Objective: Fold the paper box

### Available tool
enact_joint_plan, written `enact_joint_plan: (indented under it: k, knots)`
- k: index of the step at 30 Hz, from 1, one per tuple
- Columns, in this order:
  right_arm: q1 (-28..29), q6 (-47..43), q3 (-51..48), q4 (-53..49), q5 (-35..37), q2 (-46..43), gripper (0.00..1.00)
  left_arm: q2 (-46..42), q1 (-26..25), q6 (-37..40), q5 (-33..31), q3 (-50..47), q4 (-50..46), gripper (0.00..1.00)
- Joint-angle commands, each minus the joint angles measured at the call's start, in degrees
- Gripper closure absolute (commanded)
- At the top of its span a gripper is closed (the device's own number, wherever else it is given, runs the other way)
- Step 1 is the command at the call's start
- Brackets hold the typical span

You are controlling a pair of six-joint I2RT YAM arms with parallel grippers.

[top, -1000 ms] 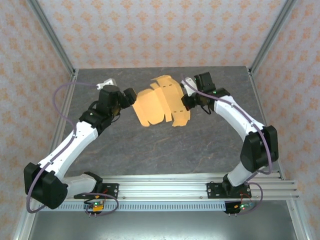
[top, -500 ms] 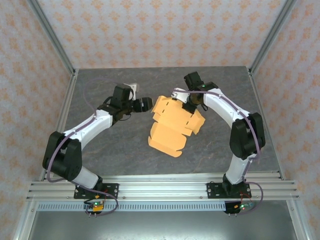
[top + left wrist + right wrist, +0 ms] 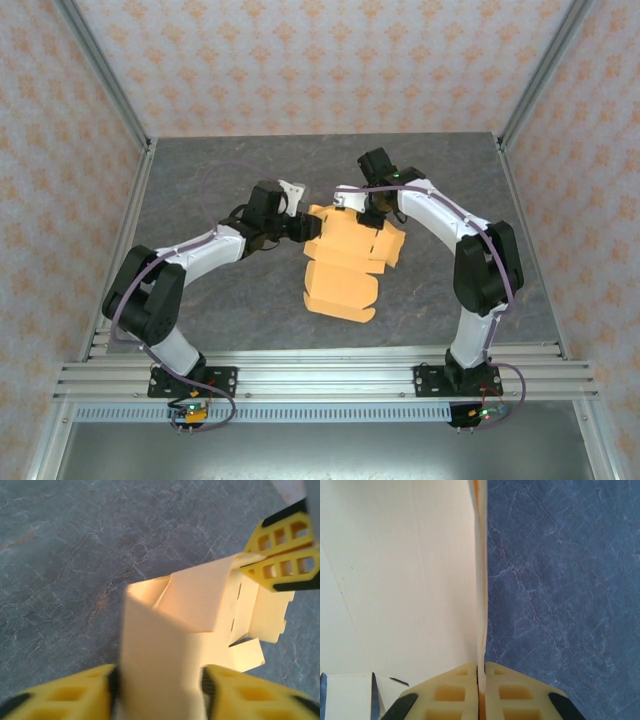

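Two bent arms, grippers (image 3: 300,226) (image 3: 350,206) on paper box (image 3: 345,265)

A thin, matt, light orange-tan cardboard sheet, the paper box (image 3: 343,262), creased along its folds, sits between yellow ribbed plastic fingers (image 3: 454,692) above a dark grey, marble-veined, smooth tabletop (image 3: 220,300) framed by brushed aluminium rails (image 3: 320,372).
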Motion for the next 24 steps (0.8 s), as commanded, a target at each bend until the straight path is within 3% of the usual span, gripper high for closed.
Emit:
enact_joint_plan:
  k: [1, 4, 9, 16, 17, 21, 22, 23, 24]
  knots:
    - [0.18, -0.45, 0.15, 3.43, -0.23, -0.25, 0.91, 1.35, -0.07, 1.32, -0.22, 0.39, 2.82, 0.79]
    - [0.18, 2.0, -1.16, 6.28, 0.21, -1.36, 0.84, 1.07, -0.07, 0.28, 0.95, -0.89, 5.32, 1.0]
    - [0.21, 10.96, -3.84, 13.82, 3.46, -3.93, 0.64, 0.61, -0.08, -3.86, -1.38, -3.28, 9.8, 1.0]
    - [0.2, 41.12, -9.07, 24.55, 6.95, -14.93, 0.52, -0.64, -0.03, -11.62, -8.49, -6.82, 15.12, 1.0]
    - [0.17, 47.04, -9.81, 26.11, 9.29, -16.81, 0.4, -0.81, -0.08, -12.48, -9.69, -7.12, 15.55, 1.0]
    - [-0.15, 81.04, -10.95, 25.62, 20.76, -20.71, 0.2, -1.86, -0.08, -12.96, -12.77, -8.66, 18.09, 1.0]
    - [-0.48, 92.28, -10.11, 21.66, 21.71, -20.96, 0.05, -2.34, -0.08, -12.95, -13.78, -9.4, 19.14, 1.0]
    - [-0.99, 106.64, -8.83, 15.8, 20.24, -21.15, 0.01, -2.82, -0.16, -13.02, -14.83, -10.08, 20.27, 1.0]
    - [-2.0, 113.84, -9.1, 15.83, 15.58, -21.11, 0.01, -3.13, -0.22, -13.11, -15.71, -10.75, 21.19, 1.0]
